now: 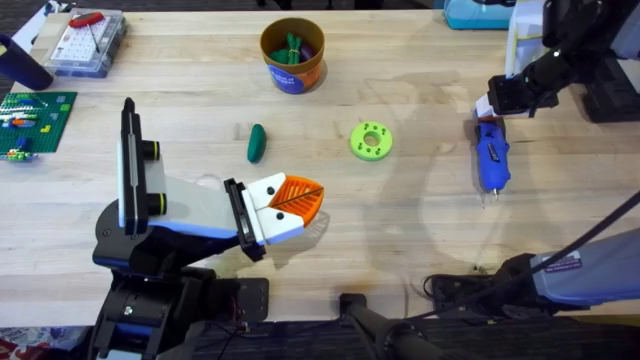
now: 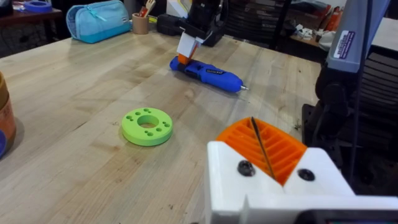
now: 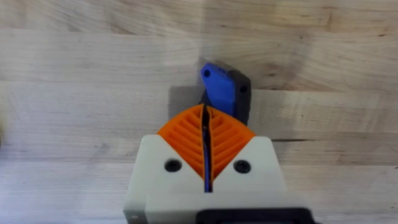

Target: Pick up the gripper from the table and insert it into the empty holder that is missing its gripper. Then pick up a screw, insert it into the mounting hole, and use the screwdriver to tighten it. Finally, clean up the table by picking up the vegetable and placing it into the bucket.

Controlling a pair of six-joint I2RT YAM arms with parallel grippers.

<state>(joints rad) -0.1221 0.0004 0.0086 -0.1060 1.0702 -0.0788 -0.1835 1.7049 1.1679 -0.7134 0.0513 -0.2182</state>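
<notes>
Screwdriver (image 1: 492,157) lies on the bench (image 1: 400,230) at 3 o'clock, right gripper (image 1: 489,108) pressed closed over its rear end, likely to steady it; left gripper (image 1: 300,200) waits closed. Cucumber (image 1: 256,142) remains outside the bucket (image 1: 292,56).

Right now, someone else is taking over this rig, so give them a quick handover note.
Left hand: shut, empty, hovering low over the table near its own base.
Right hand: shut on the rear end of the screwdriver, which lies flat on the table at the right.
The vegetable lies on the table left of the lime-green ring. The bucket stands behind them with green items already inside.
Left to do: vegetable into bucket. Whether the screw is tightened cannot be told.
</notes>
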